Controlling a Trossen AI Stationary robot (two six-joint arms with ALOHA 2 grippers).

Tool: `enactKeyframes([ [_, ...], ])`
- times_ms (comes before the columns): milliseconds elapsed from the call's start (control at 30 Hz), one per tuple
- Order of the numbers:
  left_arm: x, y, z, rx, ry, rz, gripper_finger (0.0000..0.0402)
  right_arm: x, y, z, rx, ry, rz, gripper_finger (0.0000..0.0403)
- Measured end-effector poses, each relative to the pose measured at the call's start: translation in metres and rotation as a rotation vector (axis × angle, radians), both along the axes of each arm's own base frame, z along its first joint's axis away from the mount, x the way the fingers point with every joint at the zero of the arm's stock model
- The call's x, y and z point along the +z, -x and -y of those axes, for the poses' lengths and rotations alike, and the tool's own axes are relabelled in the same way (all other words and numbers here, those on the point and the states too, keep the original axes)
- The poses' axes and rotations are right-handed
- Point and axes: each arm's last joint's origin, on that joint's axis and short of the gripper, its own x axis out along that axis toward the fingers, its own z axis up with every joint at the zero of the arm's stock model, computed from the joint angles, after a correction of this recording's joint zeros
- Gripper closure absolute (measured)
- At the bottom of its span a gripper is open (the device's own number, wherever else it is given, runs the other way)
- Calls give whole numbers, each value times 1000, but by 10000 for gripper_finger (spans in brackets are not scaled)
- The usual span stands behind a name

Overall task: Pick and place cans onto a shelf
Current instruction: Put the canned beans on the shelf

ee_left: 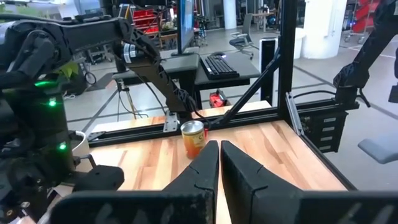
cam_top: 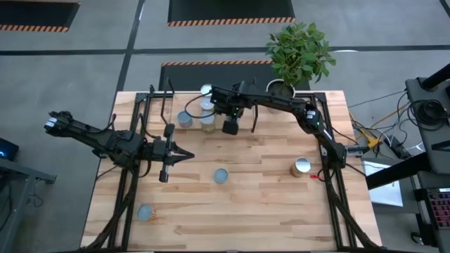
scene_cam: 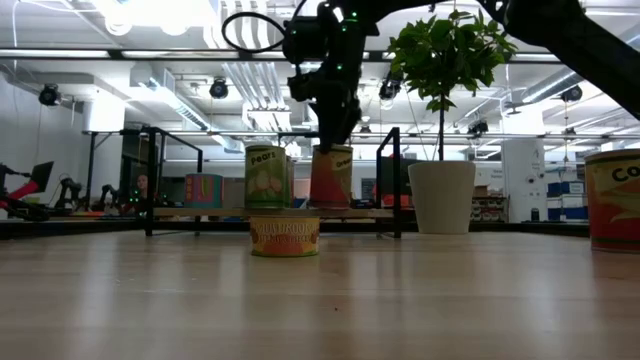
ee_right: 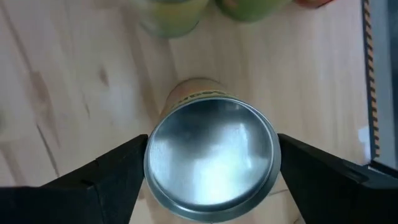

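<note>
- The right gripper (cam_top: 230, 127) sits over the shelf (scene_cam: 200, 212), with its fingers spread on both sides of a silver-topped can (ee_right: 211, 158).
- That can (scene_cam: 331, 176) stands on the shelf board. It looks just let go, or nearly.
- Next, the arm should lift straight up so it does not knock the can.
- The left gripper (cam_top: 184, 155) waits squeezed tight and empty, in front of the shelf.

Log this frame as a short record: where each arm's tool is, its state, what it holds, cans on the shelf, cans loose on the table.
right tool: over the shelf, fingers either side of an upright can, contact unclear
left tool: shut, empty, waiting over the table's left half
cans on shelf: at least three in the low view, including a green-label can
cans loose on table: three, including one at mid-table and one near the right edge
</note>
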Motion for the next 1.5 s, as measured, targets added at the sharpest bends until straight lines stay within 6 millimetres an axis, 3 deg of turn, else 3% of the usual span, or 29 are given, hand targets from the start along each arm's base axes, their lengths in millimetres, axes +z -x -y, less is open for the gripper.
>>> enactKeyframes([
  [367,0,0,0,-1,-9,2,402,3,0,12,-1,26,33,50],
  [833,0,0,0,0,-9,3,402,35,8,6,16,55,113,65],
  [1033,0,0,0,0,-9,3,402,51,18,0,112,80,105,151],
  [1300,0,0,0,0,-9,4,402,32,13,2,134,80,77,366],
  [1500,0,0,0,0,-10,2,402,7,8,4,122,66,51,385],
])
